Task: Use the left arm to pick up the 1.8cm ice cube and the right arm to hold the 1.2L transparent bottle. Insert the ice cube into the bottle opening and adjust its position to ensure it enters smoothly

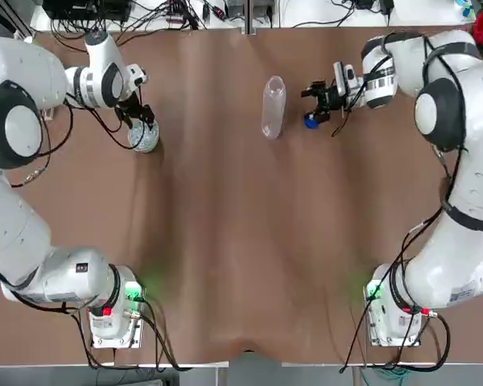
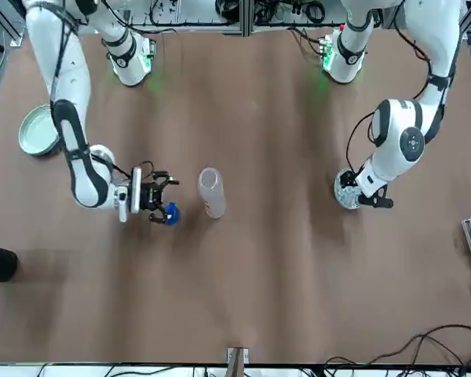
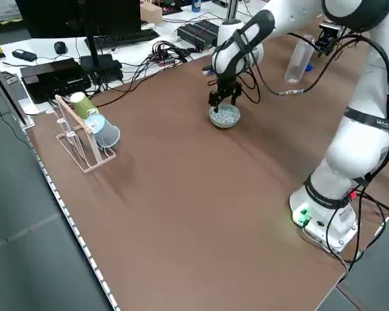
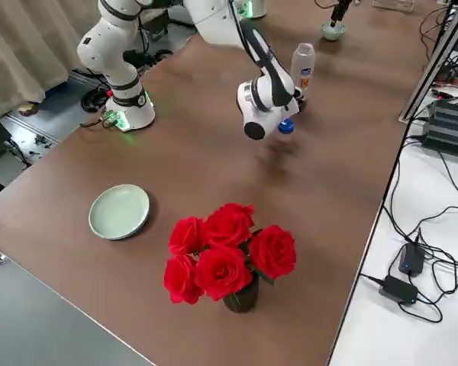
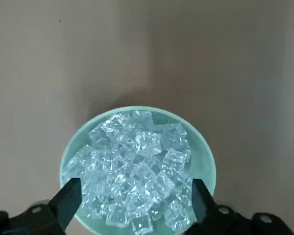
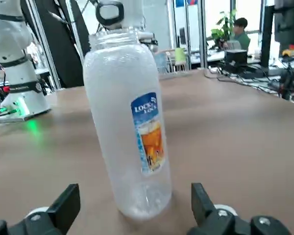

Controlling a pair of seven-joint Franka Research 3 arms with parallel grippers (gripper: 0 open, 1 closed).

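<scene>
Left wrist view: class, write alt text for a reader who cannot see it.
A pale green bowl heaped with clear ice cubes sits on a brown table, directly below the left gripper, whose open black fingers flank the bowl.

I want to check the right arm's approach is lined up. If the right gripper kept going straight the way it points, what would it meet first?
Most likely the bottle: it stands upright straight ahead of the open right gripper, between its fingers' line.
</scene>
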